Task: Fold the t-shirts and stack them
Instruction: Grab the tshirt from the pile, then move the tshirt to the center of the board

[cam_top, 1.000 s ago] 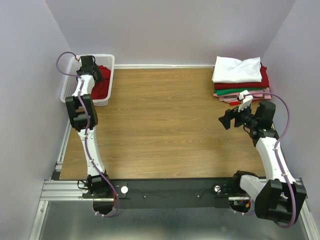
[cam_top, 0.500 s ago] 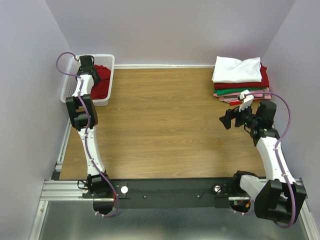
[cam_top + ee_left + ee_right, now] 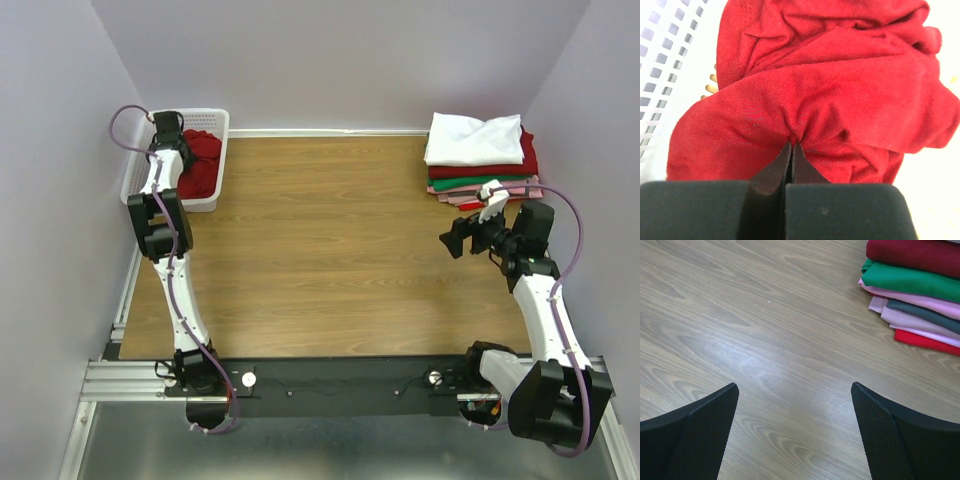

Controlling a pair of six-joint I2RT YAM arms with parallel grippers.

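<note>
A crumpled dark red t-shirt (image 3: 201,160) lies in the white mesh basket (image 3: 213,120) at the back left. My left gripper (image 3: 171,135) reaches into the basket; in the left wrist view its jaws are shut on a pinched fold of the dark red t-shirt (image 3: 840,100). A stack of folded t-shirts (image 3: 480,160) sits at the back right, white on top, then dark red, green and pink; it also shows in the right wrist view (image 3: 912,290). My right gripper (image 3: 456,238) hovers open and empty over bare table, in front of the stack.
The wooden table (image 3: 330,250) runs between basket and stack. Grey walls close in on the left, back and right. The basket's mesh wall (image 3: 665,60) is close to the left gripper.
My left gripper has shifted a little to the left and back inside the basket, and the red shirt bunched with it. The right arm has barely moved.
</note>
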